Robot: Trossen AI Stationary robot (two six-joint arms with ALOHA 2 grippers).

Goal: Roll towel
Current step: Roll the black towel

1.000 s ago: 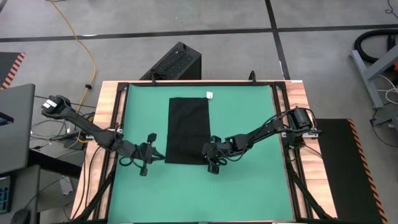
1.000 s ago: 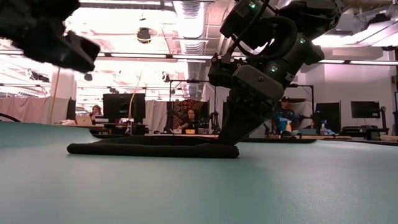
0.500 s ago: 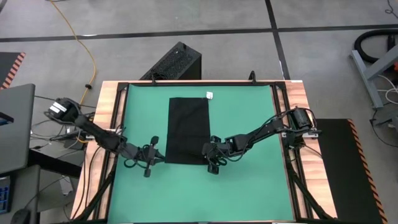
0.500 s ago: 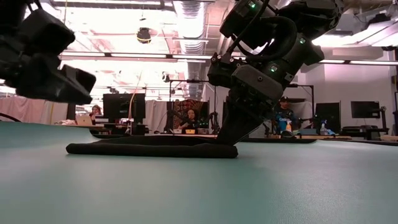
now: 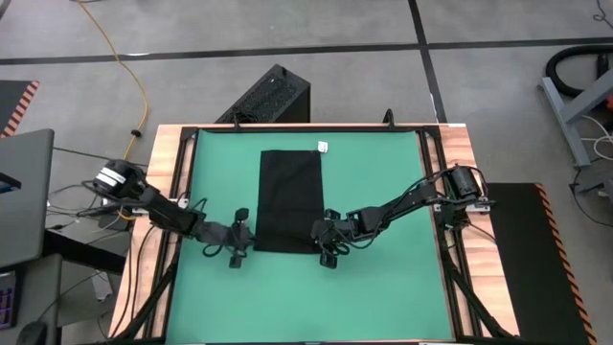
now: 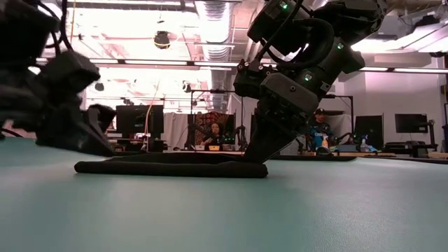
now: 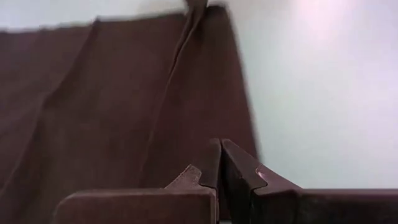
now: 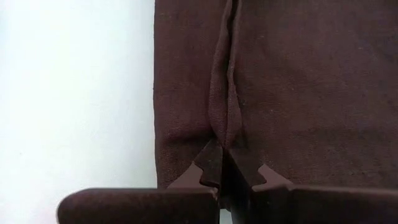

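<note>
The towel (image 5: 290, 199) lay flat, unrolled. The right gripper (image 5: 329, 251) pinched its near edge; the left gripper (image 5: 237, 251), apparently pressed together, hung just beside it.

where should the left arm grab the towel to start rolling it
At the near left corner of the towel, coming in from its left side. It lies flat and unrolled, and the right claw already pinches the near right corner; the left claw sits beside that edge.
</note>
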